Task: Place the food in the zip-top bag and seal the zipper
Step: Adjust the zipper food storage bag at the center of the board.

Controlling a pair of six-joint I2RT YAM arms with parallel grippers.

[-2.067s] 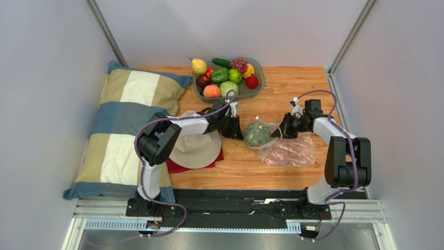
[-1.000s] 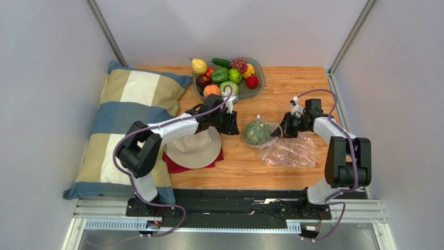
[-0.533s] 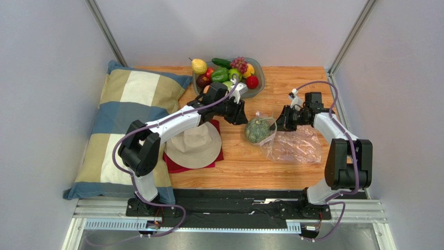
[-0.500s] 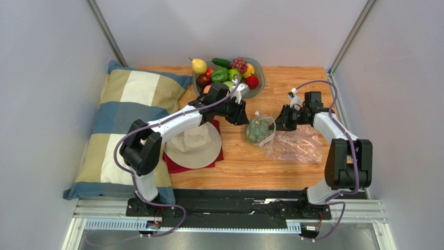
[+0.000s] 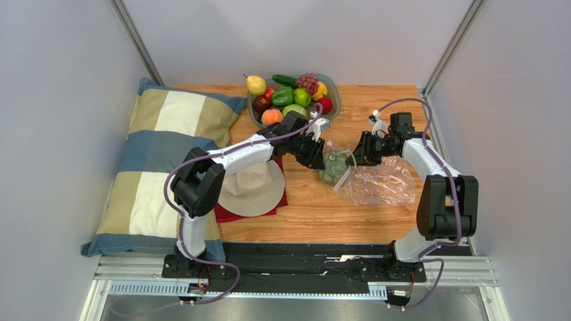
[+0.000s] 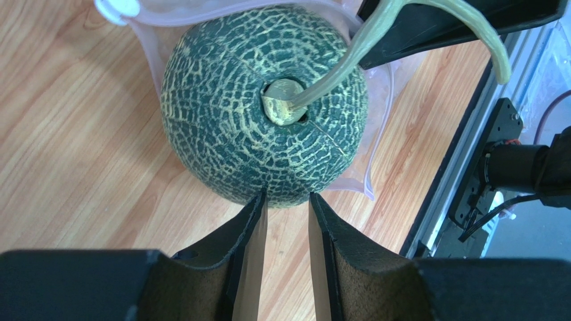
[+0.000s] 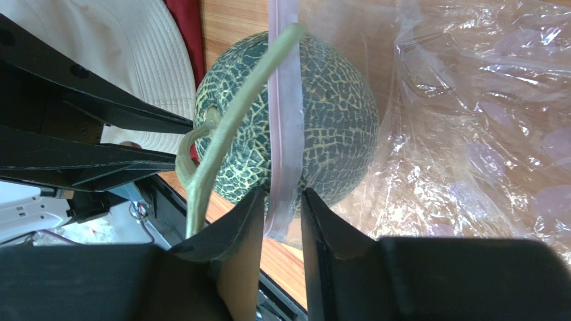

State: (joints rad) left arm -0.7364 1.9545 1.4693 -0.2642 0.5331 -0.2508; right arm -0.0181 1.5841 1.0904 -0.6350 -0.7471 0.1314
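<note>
- Nearest, the zip-top bag [image 5: 378, 187] lies crinkled, its mouth open and unsealed.
- The netted green melon [image 5: 333, 167] sits in that mouth, only partly in by my reading.
- The left gripper [image 6: 286, 196], fingers nearly together and empty, touches the rind.
- The right gripper [image 7: 281, 194] is part open at the zipper [image 7: 281, 100].
- Far back, the grey bowl [image 5: 333, 115] is full of fruit, so there's plenty left to load.

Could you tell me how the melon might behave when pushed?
The green melon is round, so it will probably roll rather than slide. Its netted rind looks rough, likely grippy. The crinkly zip-top bag looks floppy and may bunch.
</note>
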